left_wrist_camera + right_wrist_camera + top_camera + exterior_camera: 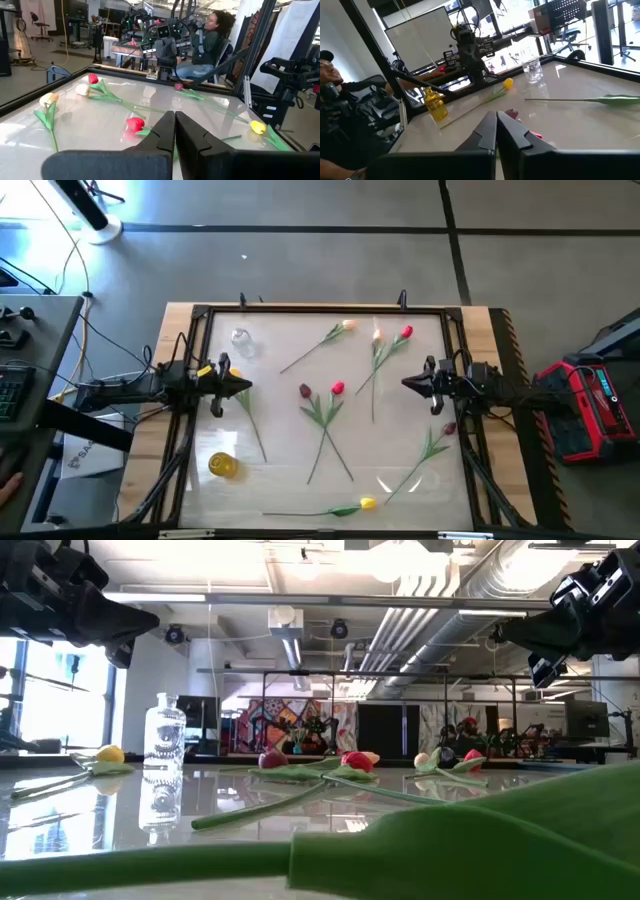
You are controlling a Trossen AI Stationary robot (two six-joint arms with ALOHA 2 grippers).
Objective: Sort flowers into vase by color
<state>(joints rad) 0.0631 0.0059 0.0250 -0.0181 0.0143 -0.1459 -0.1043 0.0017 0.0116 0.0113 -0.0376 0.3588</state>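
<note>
Several artificial tulips lie flat on the glossy tabletop: a peach one point(347, 326), a red one point(406, 333), a maroon one point(305, 391) crossed with a red one point(337, 388), another maroon point(449, 428), and a yellow one point(367, 503) near the near edge. One more yellow tulip point(244, 399) lies under the left arm. A clear glass vase point(241, 340) and a yellow vase point(222, 465) stand at the left. My left gripper point(240, 387) hovers shut above the table's left side. My right gripper point(408, 383) hovers shut at the right, facing it.
A dark raised frame point(320, 309) runs around the tabletop. In the low view a thick green stem point(420, 840) lies close in front of the camera. A person point(212, 30) sits beyond the table's right side, and another person point(330, 70) beyond its left.
</note>
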